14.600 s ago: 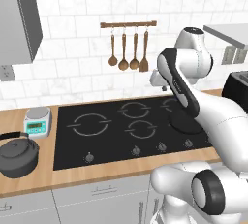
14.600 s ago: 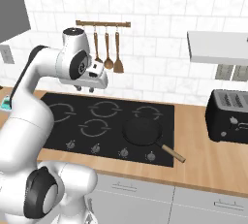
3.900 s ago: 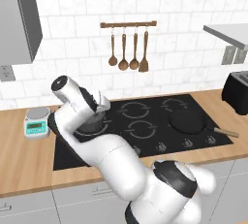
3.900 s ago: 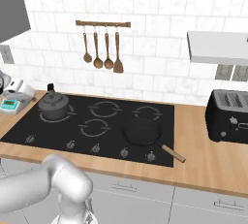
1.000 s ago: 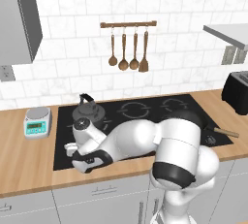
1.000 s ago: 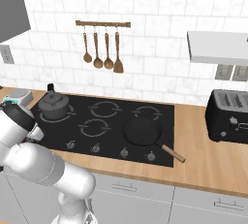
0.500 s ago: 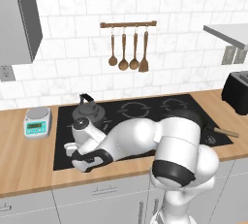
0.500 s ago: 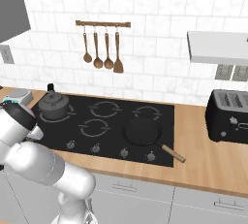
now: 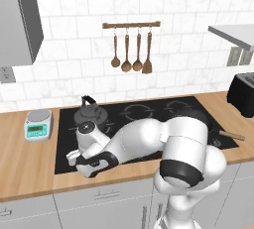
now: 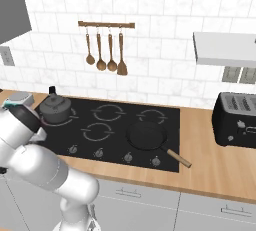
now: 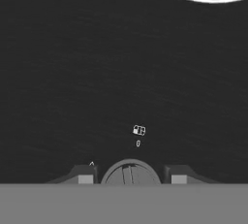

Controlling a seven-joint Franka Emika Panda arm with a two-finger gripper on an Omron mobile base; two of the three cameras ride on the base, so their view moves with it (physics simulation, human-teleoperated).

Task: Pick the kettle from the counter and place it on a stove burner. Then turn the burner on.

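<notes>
the kettle point(image 9: 90, 115) sits on the stove burner point(image 10: 42, 118); the gripper point(image 11: 131, 175) straddles a cooktop knob point(image 11: 130, 173), fingers parted either side.

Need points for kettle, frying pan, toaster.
kettle point(image 10: 56, 108), right base view, on its round body.
frying pan point(image 10: 146, 135), right base view, middle of the pan's dark bowl.
toaster point(image 10: 236, 120), right base view, on its front face.
</notes>
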